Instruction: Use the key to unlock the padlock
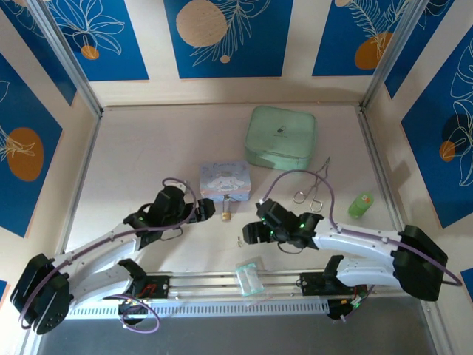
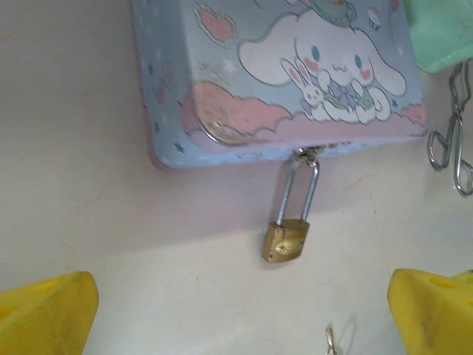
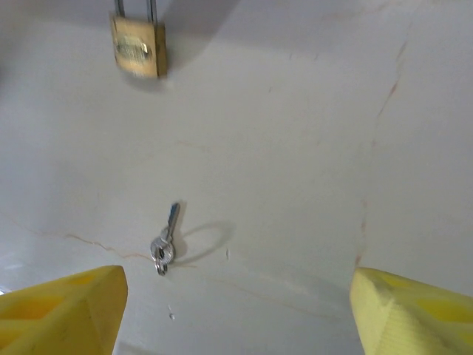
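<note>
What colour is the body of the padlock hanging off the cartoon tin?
The padlock body is brass-gold, with a silver shackle. It shows best in the left wrist view.

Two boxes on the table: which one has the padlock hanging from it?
The blue cartoon tin: the padlock hangs by its shackle from the clasp on its near edge. The plain green case behind it shows none.

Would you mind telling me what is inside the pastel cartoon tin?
The tin is shut, so its contents are hidden. Outside, the brass padlock lies with its shackle through the front clasp.
</note>
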